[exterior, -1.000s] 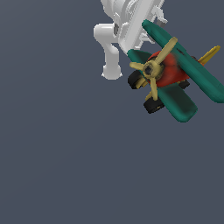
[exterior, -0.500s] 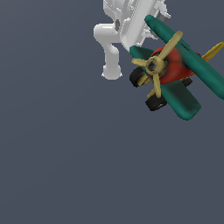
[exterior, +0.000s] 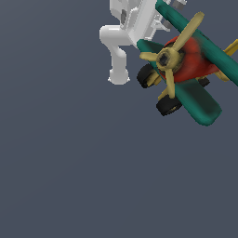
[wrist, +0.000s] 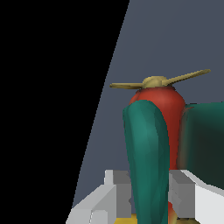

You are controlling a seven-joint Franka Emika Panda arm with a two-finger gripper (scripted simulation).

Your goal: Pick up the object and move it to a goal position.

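At the exterior view's left and centre there is only the plain slate-grey ground [exterior: 69, 162]. Further right, near the upper edge, the white arm [exterior: 118, 51] of the robot bends down and back up, its rounded elbow hanging over the grey. Just beside it, toward the exterior view's right, the toy biplane [exterior: 186, 65] hangs in the air, tilted, with its nose turned toward the camera: yellow propeller [exterior: 169, 58] in front, red body behind it, teal-green wings above and below, and two black wheels [exterior: 167, 106] slung beneath (the yellow tail just shows at the far right edge). The plane touches no surface that can be seen; it sits in the upper right corner of that view, partly covering the white wrist.

In the wrist view the gripper [wrist: 148, 197] is clamped on the plane: one pale finger [wrist: 116, 192] presses one side of a teal wing and the other finger [wrist: 186, 192] the opposite side, the wing standing upright between them. Beyond the wing rise the red body and the propeller, set against the grey ground.
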